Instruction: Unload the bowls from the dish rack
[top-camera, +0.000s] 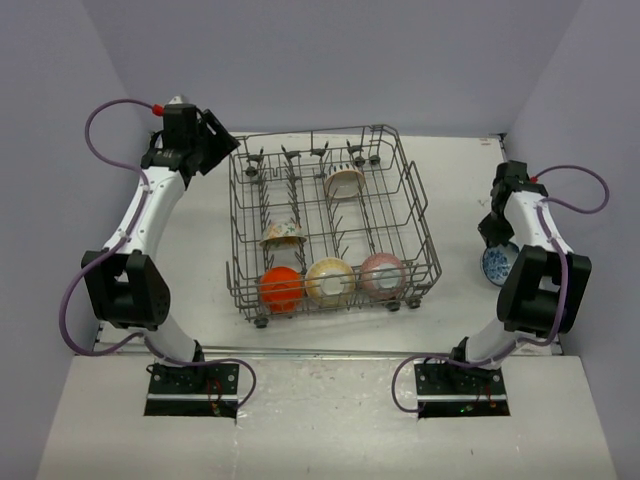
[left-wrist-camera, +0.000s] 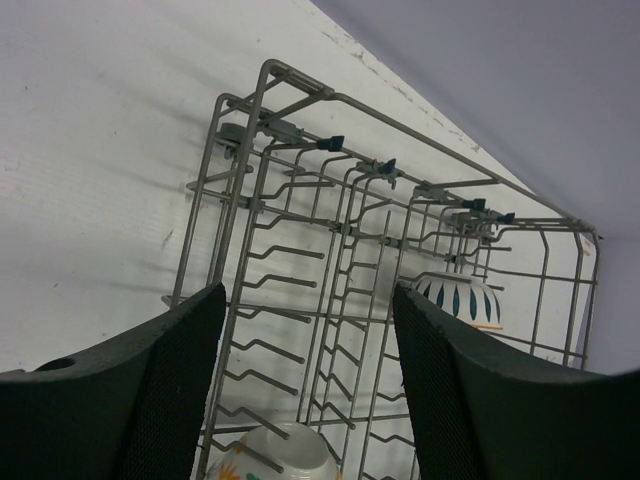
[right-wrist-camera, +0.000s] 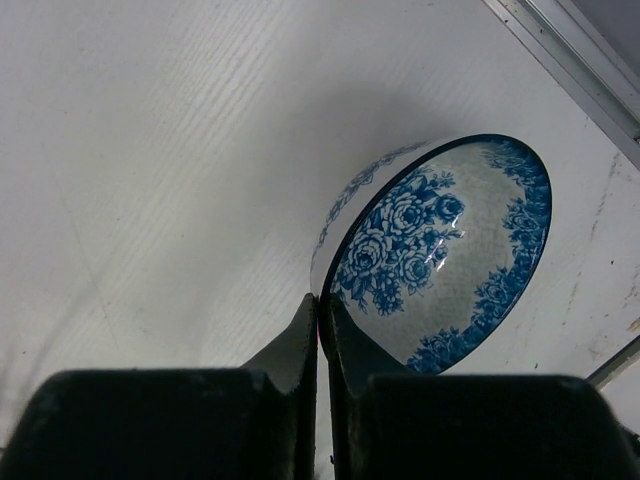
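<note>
The bowls were split between two places. Five sat in the dish rack (top-camera: 418, 200) at the middle of the table (top-camera: 200, 270): the orange bowl (top-camera: 280, 290), the cream-yellow bowl (top-camera: 329, 281) and the pink bowl (top-camera: 382, 276) in a row along its near side, a floral whitish bowl (top-camera: 283, 235) behind the orange one, and another whitish bowl (top-camera: 345, 181) toward the far side. The blue-and-white bowl (right-wrist-camera: 440, 250) was out of the rack, low over the table well to the right. The right gripper (right-wrist-camera: 320, 310) was pinched tight on that bowl's rim. The bowl was tilted somewhat with its mouth facing mostly up, and whether it touched the table could not be told. The left gripper (left-wrist-camera: 308, 330) hovered over the rack's far left corner, jaws wide apart with nothing between them. The likeliest trouble was on the right: let go at that tilt, the round bowl could rock or roll away, and the narrow hold on a glazed rim might slip first. On the left, broad fingers lowered among the tines (left-wrist-camera: 290, 252) could snag a wire, shove the rack and jostle the leaning bowls.
</note>
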